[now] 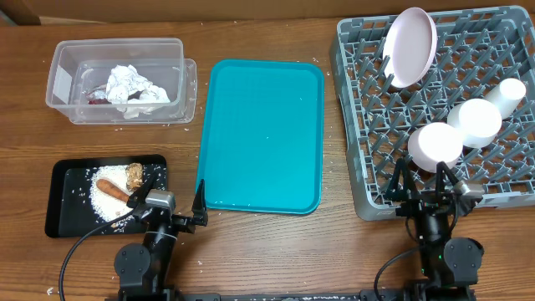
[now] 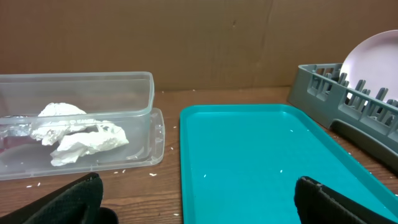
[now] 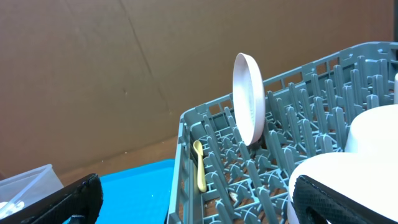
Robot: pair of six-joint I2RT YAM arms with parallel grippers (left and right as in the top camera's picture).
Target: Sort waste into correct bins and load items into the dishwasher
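The clear tub (image 1: 63,79) holds the crumpled napkin (image 1: 134,88) and the red-and-white wrapper (image 1: 100,100). The black tray (image 1: 63,205) holds rice, the orange stick (image 1: 111,191) and the brown chunk (image 1: 134,173). The grey rack (image 1: 368,125) holds the plate (image 1: 410,46) upright, two bowls (image 1: 435,144), the cup (image 1: 507,94) and the yellow spoon (image 3: 200,168). My left gripper (image 1: 167,207) is open and empty at the near table edge, between the black tray and the teal tray. My right gripper (image 1: 422,186) is open and empty at the rack's near edge, by a bowl (image 3: 336,180).
The flat teal tray (image 1: 263,134) lies between the tub and the rack, bare but for a few specks. Loose rice grains lie on the wood around the tub (image 2: 124,99). A cardboard wall stands behind the table.
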